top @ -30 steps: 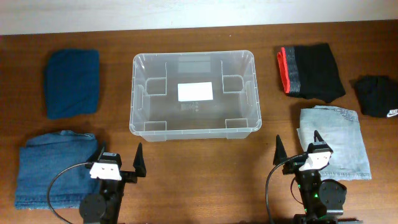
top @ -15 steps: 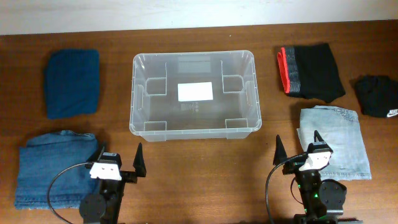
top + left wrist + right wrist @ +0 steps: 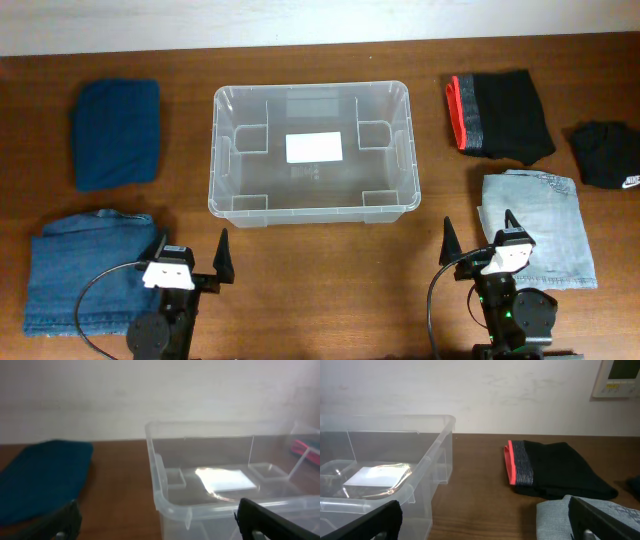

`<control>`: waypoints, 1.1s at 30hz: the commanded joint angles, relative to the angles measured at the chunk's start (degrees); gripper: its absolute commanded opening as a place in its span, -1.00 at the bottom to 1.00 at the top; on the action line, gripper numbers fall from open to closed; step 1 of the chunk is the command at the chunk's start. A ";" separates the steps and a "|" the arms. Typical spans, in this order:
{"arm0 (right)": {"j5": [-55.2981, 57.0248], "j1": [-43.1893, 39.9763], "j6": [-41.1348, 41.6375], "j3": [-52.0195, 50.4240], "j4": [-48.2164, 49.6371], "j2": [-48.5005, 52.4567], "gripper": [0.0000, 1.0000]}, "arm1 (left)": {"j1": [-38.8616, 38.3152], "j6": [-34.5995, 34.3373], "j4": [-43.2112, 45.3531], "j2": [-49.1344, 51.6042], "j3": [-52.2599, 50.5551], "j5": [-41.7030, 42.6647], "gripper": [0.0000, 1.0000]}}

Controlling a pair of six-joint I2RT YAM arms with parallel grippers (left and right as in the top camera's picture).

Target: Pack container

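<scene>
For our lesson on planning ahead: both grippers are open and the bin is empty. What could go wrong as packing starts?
1. The folded light denim lies close by the right gripper; pinching one layer may unfold it.
2. The empty container looks light; a gripper catching its rim could push it across the table.
</scene>
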 commanded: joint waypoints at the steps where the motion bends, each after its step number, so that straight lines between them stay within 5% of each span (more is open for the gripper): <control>1: -0.33 -0.42 -0.15 -0.26 -0.28 -0.50 0.97 | 0.17 -0.74 3.45 -0.28 -0.04 0.66 0.99; 13: -0.35 -0.42 -0.15 -0.26 -0.28 -0.50 0.97 | 1.84 0.07 2.97 4.55 9.88 1.90 0.99; 18: -0.33 -0.42 -0.15 -0.26 -0.28 -0.50 0.97 | 5.75 0.24 -7.08 15.08 22.99 2.23 0.99; 23: -0.33 -0.42 -0.15 -0.26 -0.28 -0.50 0.97 | 8.72 8.20 -18.82 31.95 40.63 10.12 0.99; 28: -0.33 -0.42 -0.15 -0.26 -0.28 -0.50 0.97 | 8.85 8.52 -23.87 43.47 51.74 16.28 0.99; 33: -0.35 -0.42 -0.15 -0.26 -0.28 -0.50 0.97 | 8.92 3.28 -24.57 48.13 55.30 8.26 0.99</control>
